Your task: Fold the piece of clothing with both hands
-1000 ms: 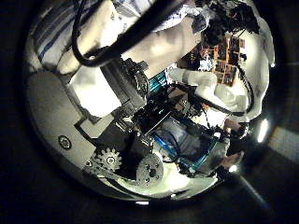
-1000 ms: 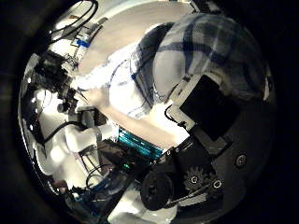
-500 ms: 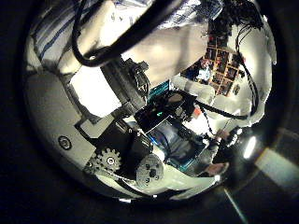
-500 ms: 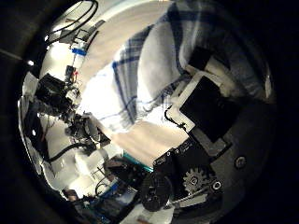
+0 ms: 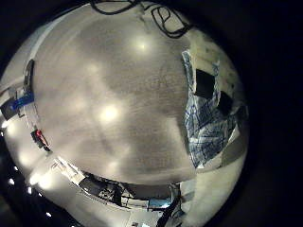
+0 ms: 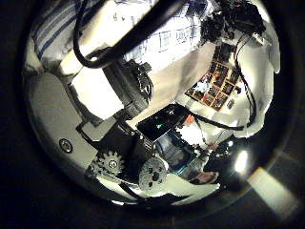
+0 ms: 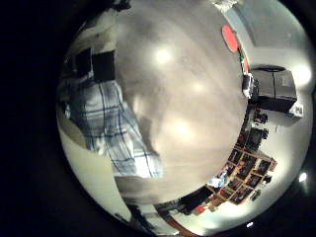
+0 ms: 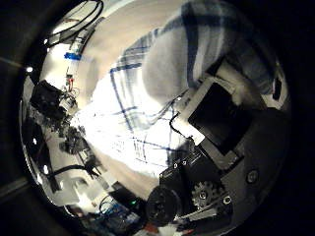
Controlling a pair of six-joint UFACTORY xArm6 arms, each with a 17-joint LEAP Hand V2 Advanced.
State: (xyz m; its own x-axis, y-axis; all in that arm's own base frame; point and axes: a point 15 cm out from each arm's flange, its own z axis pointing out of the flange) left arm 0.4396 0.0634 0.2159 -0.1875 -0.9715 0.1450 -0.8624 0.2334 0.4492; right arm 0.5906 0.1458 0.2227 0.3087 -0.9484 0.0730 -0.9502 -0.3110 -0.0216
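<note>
A checked piece of clothing (image 8: 138, 113) fills much of the right thumb side palm view and drapes over my right hand's fingers (image 8: 221, 113), which curl on it. In the right little finger side palm view the clothing (image 7: 104, 123) hangs from the fingers (image 7: 94, 64) over the table (image 7: 183, 99). In the left little finger side palm view the clothing (image 5: 206, 123) hangs beside a fingertip (image 5: 224, 99) that pinches it, above the table (image 5: 104, 104). In the left thumb side palm view the clothing (image 6: 176, 38) runs behind my left hand's fingers (image 6: 110, 86).
A shelf of small items (image 6: 214, 86) stands beyond the table. A boxy device (image 7: 272, 89) and a round disc (image 7: 230, 39) lie past the table's edge. Cables (image 5: 166, 14) lie at the table's far side.
Both palm cameras have shifted. The clothing now fills more of the right thumb side palm view and lies closer to that palm. More of it shows in the left thumb side palm view.
</note>
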